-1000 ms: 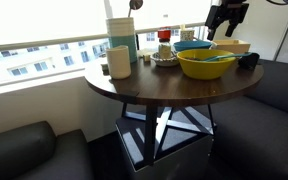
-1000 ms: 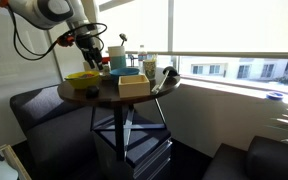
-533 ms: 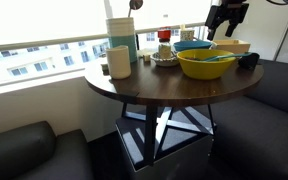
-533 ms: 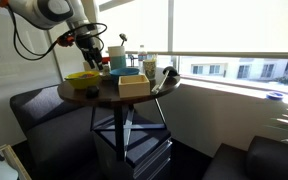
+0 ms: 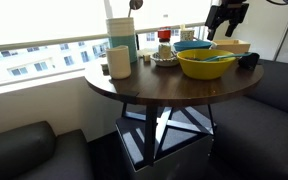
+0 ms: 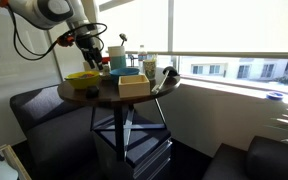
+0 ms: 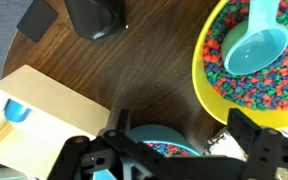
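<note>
The round dark wooden table [image 5: 154, 88] carries all the items and stands between dark upholstered seats. On the right half of the table in an exterior view sits the wide yellow bowl [image 5: 206, 66], filled with multicoloured beads [image 7: 224, 85]. The light wooden box [image 7: 44, 108] is at the near left in the wrist view, well apart from the yellow bowl and just beside the shallow blue bowl [image 7: 164, 148]. The blue bowl also holds beads and lies just beyond the yellow bowl in an exterior view [image 5: 192, 46]. The black Robotiq gripper [image 7: 181, 142] hangs above the table at its far right side [image 5: 227, 14], clear of every item. In the wrist view it is directly over the blue bowl, which shows in the gap between the fingers. The fingers [image 7: 114, 150] are spread apart with nothing held between them. The turquoise plastic scoop [image 7: 256, 45] rests in the yellow bowl, cup side up on the beads, and is not touched. Two small black objects [image 7: 94, 15] lie at the far edge of the wrist view. Status, as a judgement: the work is at the pre-contact stage. The gripper is positioned over the blue bowl, no item is grasped or lifted, and every contact step is not yet done.
</note>
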